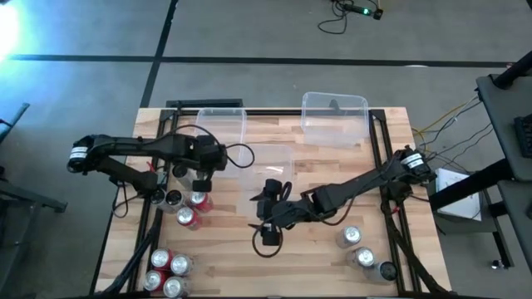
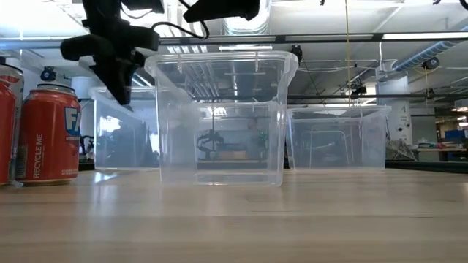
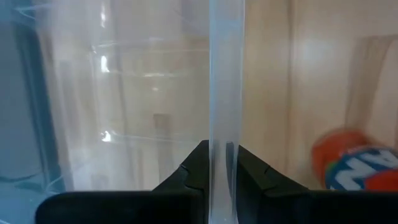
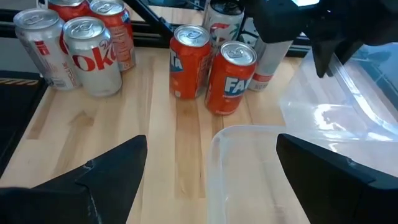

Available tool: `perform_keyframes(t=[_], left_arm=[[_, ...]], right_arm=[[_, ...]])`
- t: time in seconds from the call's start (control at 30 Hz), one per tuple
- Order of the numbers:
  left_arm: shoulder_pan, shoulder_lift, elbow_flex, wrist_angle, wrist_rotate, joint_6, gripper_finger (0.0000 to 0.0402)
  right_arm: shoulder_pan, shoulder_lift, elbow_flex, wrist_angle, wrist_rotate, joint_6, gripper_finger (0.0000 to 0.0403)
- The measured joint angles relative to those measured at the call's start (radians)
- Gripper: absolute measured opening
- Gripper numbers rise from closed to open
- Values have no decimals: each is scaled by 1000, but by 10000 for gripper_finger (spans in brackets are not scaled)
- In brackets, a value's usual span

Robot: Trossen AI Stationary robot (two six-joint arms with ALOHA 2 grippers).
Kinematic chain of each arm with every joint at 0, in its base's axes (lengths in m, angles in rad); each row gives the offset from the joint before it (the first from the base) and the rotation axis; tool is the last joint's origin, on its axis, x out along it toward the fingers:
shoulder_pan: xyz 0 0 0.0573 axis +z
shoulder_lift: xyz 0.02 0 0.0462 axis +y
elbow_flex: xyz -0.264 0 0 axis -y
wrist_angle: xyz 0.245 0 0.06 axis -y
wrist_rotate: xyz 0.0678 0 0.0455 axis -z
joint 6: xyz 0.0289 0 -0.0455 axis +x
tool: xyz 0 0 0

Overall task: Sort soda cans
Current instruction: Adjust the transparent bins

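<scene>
Clear plastic bin wall (image 3: 224, 93) sits pinched in the left gripper (image 3: 219, 163), its fingers closed on the rim. The right gripper (image 1: 268, 218) hangs wide open and empty at table centre. Upright orange cans (image 1: 193, 209) stand toward nine o'clock of it, nearer the left arm.

I see three clear plastic bins on my wooden table (image 1: 332, 266): the left bin (image 1: 221, 124) and right bin (image 1: 334, 119) sit at the far edge, and the middle bin (image 1: 268, 166) stands nearer, between them. Cables (image 1: 345, 18) lie on the grey floor beyond.
</scene>
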Motion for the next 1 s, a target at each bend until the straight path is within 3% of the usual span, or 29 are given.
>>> perform_keyframes(t=[0.23,0.63,0.8,1.0], left_arm=[[0,0,-3,2,31,-21,34],[0,-1,-3,-24,33,-22,140],[0,-1,-3,-21,33,-28,156],[0,-1,-3,-6,33,-45,160]], right_arm=[[-5,2,0,-64,-8,54,354],[-18,8,0,-181,-25,124,347],[-19,8,-1,-212,-58,134,317],[-20,8,-17,-248,-77,152,253]])
